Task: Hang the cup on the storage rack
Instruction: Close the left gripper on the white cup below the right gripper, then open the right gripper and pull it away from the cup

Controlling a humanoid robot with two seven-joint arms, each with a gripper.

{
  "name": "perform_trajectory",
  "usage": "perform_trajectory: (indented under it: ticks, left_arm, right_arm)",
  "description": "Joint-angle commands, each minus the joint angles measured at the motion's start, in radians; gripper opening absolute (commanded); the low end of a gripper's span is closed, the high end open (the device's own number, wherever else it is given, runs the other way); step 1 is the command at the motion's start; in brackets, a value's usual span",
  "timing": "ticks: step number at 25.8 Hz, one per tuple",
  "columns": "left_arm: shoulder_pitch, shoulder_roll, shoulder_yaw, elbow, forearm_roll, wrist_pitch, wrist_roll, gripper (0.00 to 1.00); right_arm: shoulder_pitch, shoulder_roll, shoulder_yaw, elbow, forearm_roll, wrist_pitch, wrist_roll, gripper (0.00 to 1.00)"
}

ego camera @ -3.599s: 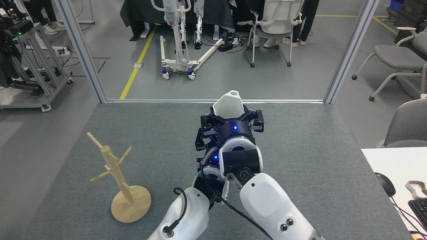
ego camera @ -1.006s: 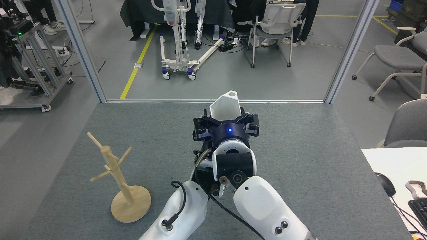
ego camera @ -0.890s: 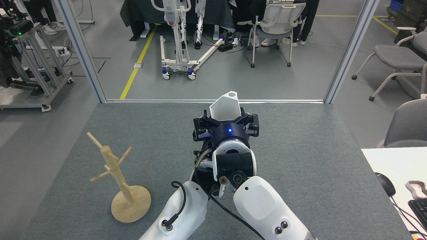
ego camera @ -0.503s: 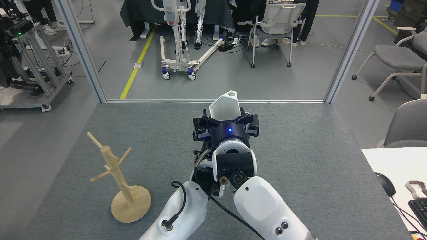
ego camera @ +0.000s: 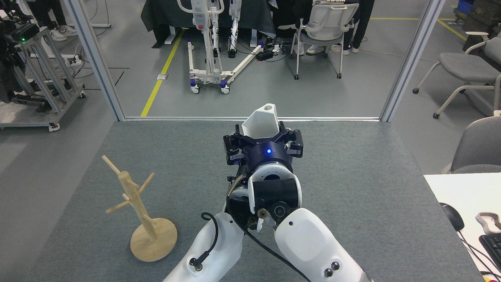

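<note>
Grey felt covers the table (ego camera: 352, 188), and a workshop floor with chairs is seen behind it. At the middle of the table, the white cup (ego camera: 259, 124) is held up at the right gripper (ego camera: 261, 138), whose black fingers are opening around the cup's body. The cup is smooth and flat-sided, and its tab handle with a round hole points away. The left gripper is partly hidden under the right arm, so its state cannot be told. The wooden storage rack (ego camera: 135, 203) stands well apart at the near left, with thin slanted pegs on a round base. The handover from the right gripper to the left seems to be in hand. Next, the cup must be brought left and its hole lined up with a peg.
</note>
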Motion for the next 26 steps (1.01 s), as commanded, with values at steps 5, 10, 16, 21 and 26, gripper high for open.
perform_trajectory:
  ticks: [5, 10, 16, 21, 26]
  left_arm:
    - [0.002, 0.0, 0.0, 0.0, 0.0, -0.128, -0.008, 0.18]
    - [0.002, 0.0, -0.001, 0.0, 0.0, -0.128, -0.008, 0.17]
    - [0.002, 0.0, -0.001, -0.003, 0.0, -0.129, -0.008, 0.17]
    - [0.002, 0.0, 0.0, -0.003, 0.0, -0.129, -0.008, 0.17]
    - [0.017, 0.003, -0.001, -0.018, -0.023, -0.134, -0.01, 0.17]
  right_arm:
    - [-0.001, 0.002, -0.003, -0.022, 0.005, -0.016, -0.005, 0.98]
    - [-0.003, 0.003, -0.004, -0.029, 0.007, -0.016, -0.005, 0.98]
    - [-0.026, 0.005, -0.012, -0.06, 0.018, -0.014, -0.011, 0.98]
    - [-0.026, 0.006, -0.018, -0.072, 0.019, -0.013, -0.012, 0.98]
    - [-0.04, -0.002, -0.027, -0.077, 0.019, -0.005, -0.015, 0.98]
